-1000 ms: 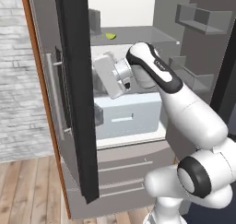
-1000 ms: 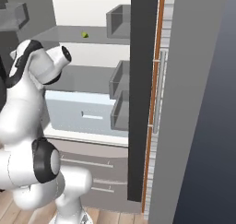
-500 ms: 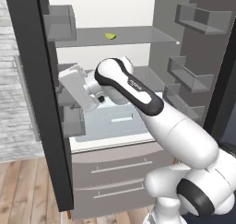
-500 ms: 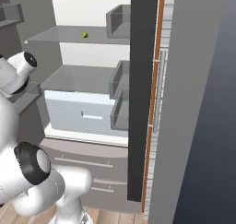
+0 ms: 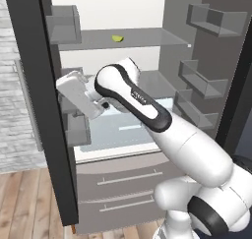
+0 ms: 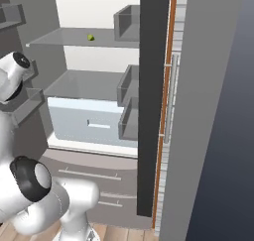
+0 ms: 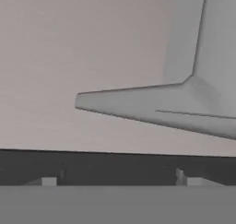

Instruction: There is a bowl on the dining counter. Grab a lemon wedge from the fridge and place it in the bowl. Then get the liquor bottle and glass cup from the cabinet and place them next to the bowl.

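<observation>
Lemon wedge [image 5: 117, 38], small yellow-green, sits untouched on the upper grey fridge shelf [image 5: 142, 37]. I've swung the left door [image 5: 42, 105] wide since a second ago, clearing access. End effector [image 5: 74, 88] by the door bins; can't tell its spread.

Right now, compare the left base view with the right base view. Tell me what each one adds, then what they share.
Left base view: the gripper up against the left door's bins, and a brick wall beyond that door. Right base view: the right door's edge with its brown trim and long handle. Both: the lemon wedge on the upper glass shelf, the pale drawer lower down, and the white arm.
</observation>
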You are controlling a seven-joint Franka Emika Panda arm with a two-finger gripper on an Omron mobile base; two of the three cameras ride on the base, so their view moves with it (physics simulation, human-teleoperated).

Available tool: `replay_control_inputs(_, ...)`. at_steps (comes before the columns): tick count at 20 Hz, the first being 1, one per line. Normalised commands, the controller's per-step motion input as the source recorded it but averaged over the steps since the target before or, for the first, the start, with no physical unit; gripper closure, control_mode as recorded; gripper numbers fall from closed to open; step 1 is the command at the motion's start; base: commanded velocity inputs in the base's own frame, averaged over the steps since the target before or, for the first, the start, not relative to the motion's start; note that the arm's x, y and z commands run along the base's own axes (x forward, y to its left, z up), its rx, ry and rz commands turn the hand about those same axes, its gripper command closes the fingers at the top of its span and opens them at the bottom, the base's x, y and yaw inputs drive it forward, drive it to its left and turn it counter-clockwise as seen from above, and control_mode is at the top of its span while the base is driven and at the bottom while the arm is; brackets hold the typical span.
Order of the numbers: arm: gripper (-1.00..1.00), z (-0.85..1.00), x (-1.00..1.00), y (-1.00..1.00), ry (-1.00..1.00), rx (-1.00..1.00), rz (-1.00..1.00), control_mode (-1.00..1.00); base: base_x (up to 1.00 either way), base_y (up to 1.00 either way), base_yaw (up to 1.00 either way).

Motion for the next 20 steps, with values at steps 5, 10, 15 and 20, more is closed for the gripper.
replay_control_inputs(5, -1.00, 0.04, -0.82, -0.50, -0.36, -0.26, -0.10, -1.00, 0.00, 0.00, 0.00)
replay_control_inputs(10, -1.00, 0.04, -0.64, -0.80, -0.25, -0.35, -0.10, -1.00, 0.00, 0.00, 0.00)
replay_control_inputs(15, -1.00, 0.00, -0.26, -1.00, -0.11, -0.35, -0.08, -1.00, 0.00, 0.00, 0.00)
replay_control_inputs(20, -1.00, 0.00, -0.24, -1.00, -0.11, -0.31, -0.08, -1.00, 0.00, 0.00, 0.00)
